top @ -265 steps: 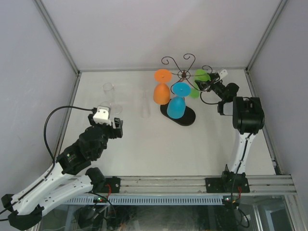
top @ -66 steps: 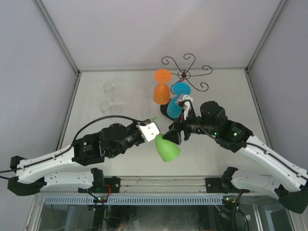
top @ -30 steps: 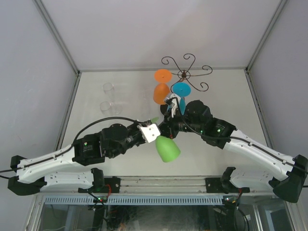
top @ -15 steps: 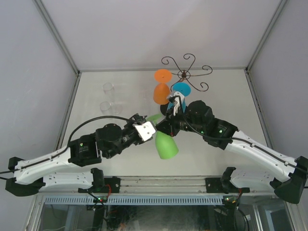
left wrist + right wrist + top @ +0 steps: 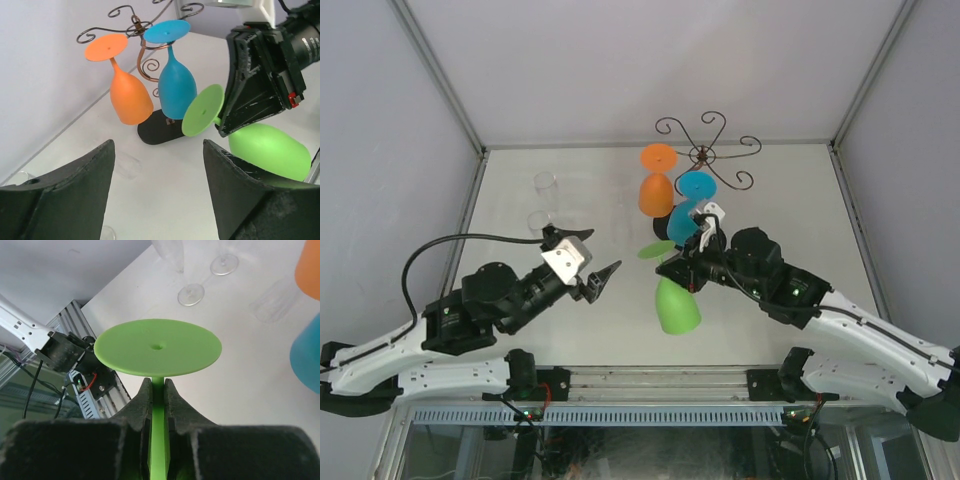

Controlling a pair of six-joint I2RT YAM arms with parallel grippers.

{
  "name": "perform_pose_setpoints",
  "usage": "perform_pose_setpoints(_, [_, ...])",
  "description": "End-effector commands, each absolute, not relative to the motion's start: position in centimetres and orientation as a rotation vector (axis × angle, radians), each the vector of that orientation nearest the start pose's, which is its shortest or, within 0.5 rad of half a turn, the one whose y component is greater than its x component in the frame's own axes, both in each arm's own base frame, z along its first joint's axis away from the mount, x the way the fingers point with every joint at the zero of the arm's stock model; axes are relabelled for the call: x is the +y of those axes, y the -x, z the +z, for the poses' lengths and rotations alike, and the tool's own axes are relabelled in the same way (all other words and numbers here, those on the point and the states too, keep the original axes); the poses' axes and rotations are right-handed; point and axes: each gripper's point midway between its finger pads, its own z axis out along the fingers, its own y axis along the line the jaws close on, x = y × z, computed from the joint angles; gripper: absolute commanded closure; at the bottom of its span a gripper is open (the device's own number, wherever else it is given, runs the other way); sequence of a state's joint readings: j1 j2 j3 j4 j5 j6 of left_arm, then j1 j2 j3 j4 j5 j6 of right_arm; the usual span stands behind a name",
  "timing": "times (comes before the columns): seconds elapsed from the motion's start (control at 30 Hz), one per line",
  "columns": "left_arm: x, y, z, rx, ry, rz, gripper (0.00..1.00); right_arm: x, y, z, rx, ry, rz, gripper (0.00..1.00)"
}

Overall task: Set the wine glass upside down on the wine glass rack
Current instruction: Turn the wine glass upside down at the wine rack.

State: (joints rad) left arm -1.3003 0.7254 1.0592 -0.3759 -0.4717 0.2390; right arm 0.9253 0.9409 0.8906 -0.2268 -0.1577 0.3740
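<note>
Plastic by its look, the green wine glass (image 5: 677, 305) should be light, stiff and smooth, so my right jaws pinch its thin stem just under the foot, tilted over the table (image 5: 800, 200) near the rack (image 5: 706, 152). My left jaws, clenched on it a second ago, now stand released and drawn back, well apart.

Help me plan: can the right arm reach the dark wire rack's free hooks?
Probably yes: its claw, gripping the green plastic wine glass, is near the dark wire rack; nothing blocks its right side.
</note>
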Motion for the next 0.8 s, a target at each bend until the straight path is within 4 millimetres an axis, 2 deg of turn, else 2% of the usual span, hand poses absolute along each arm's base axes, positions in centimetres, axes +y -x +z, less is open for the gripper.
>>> perform_pose_setpoints(0.0, [-21.7,-15.9,37.6,1.435,-0.705,-0.484,0.25,28.4,-17.2,29.6,1.749,0.605,1.010,1.00])
perform_pose_setpoints(0.17, [-20.5,-17.1,36.7,1.518,-0.606,-0.503,0.24,25.6,-16.9,29.2,1.702,0.545,0.946,1.00])
perform_pose_setpoints(0.37, [-18.8,-19.1,35.2,1.612,-0.488,-0.539,0.24,21.3,-16.6,30.1,1.548,0.470,0.853,1.00])
perform_pose_setpoints(0.53, [-18.5,-20.0,34.8,1.641,-0.462,-0.521,0.24,17.8,-16.7,30.6,1.458,0.412,0.739,1.00])
perform_pose_setpoints(0.67, [-18.8,-20.3,34.4,1.649,-0.469,-0.509,0.24,15.6,-16.5,32.2,1.340,0.353,0.705,1.00])
perform_pose_setpoints(0.77, [-18.9,-20.4,34.0,1.657,-0.475,-0.505,0.24,13.5,-17.1,32.8,1.280,0.276,0.627,1.00])
